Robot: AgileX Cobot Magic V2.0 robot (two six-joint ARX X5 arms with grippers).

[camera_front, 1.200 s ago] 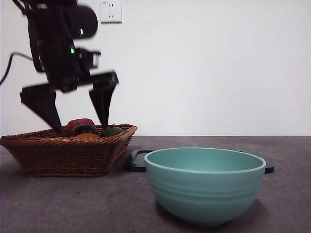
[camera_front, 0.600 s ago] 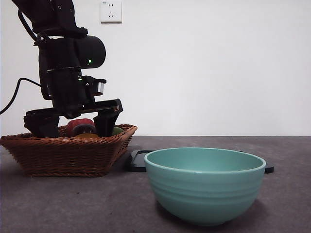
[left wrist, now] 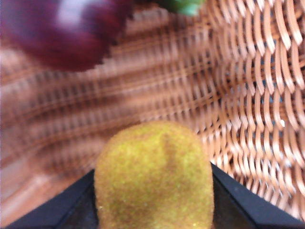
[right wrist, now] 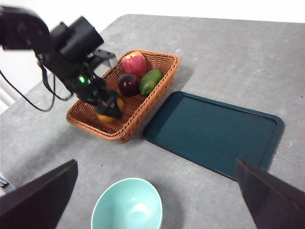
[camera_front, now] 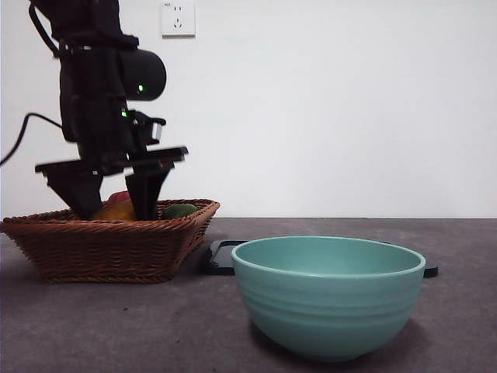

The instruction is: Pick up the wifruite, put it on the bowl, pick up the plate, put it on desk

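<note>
The wifruite (left wrist: 155, 176), orange-brown and rough, sits between the black jaws of my left gripper (left wrist: 155, 198), which is shut on it. In the front view the left gripper (camera_front: 114, 207) holds the wifruite (camera_front: 116, 210) just at the rim of the wicker basket (camera_front: 101, 241). The mint-green bowl (camera_front: 328, 295) stands near and empty on the desk (camera_front: 116, 326), also seen from above as the bowl (right wrist: 126, 205). The plate (right wrist: 214, 133) is a dark teal flat tray beside the basket. My right gripper (right wrist: 155, 164) hangs high above, open and holding nothing.
The basket (right wrist: 162, 59) also holds a red apple (right wrist: 134, 63), a dark purple fruit (right wrist: 128, 83) and a green fruit (right wrist: 151, 81). A cable trails from the left arm at the desk's left edge. A wall socket (camera_front: 177, 17) is behind.
The left gripper came down into the basket with its jaws wide, drew them in around the wifruite, and has risen slightly with it. Bowl and plate have not moved.
</note>
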